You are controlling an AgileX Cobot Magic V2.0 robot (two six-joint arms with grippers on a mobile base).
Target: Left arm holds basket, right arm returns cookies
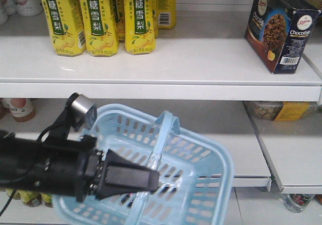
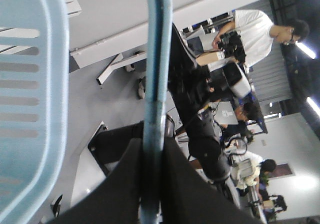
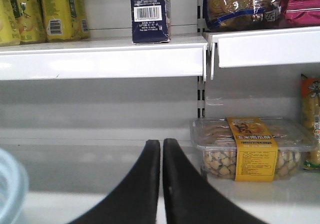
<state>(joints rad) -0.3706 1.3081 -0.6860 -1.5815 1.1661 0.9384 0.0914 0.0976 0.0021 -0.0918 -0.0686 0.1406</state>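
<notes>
From the front view, the cookies (image 1: 282, 27) stand upright on the upper shelf (image 1: 166, 66), at its right end, well apart from the yellow drink cartons (image 1: 98, 18) lined up at the shelf's left. The box being on the shelf, the return step looks done or nearly so. Below the shelf the single basket (image 1: 166, 169) hangs tilted and empty, its one handle pinched in the left gripper (image 1: 151, 180). The right arm does not appear here.

In the left wrist view, the jaws of the left gripper (image 2: 150, 184) are closed on the basket's handle (image 2: 156, 73), which runs up between them; the basket wall (image 2: 30, 98) fills the left side.

In the right wrist view, the right gripper (image 3: 161, 184) has its two fingers pressed together on nothing, below the upper shelf (image 3: 100, 58) and well clear of the cookies (image 3: 149, 11) standing on it. One clear tub of biscuits (image 3: 250, 149) sits lower, to the right. The next move probably calls for drawing the right arm back without brushing the tub.
</notes>
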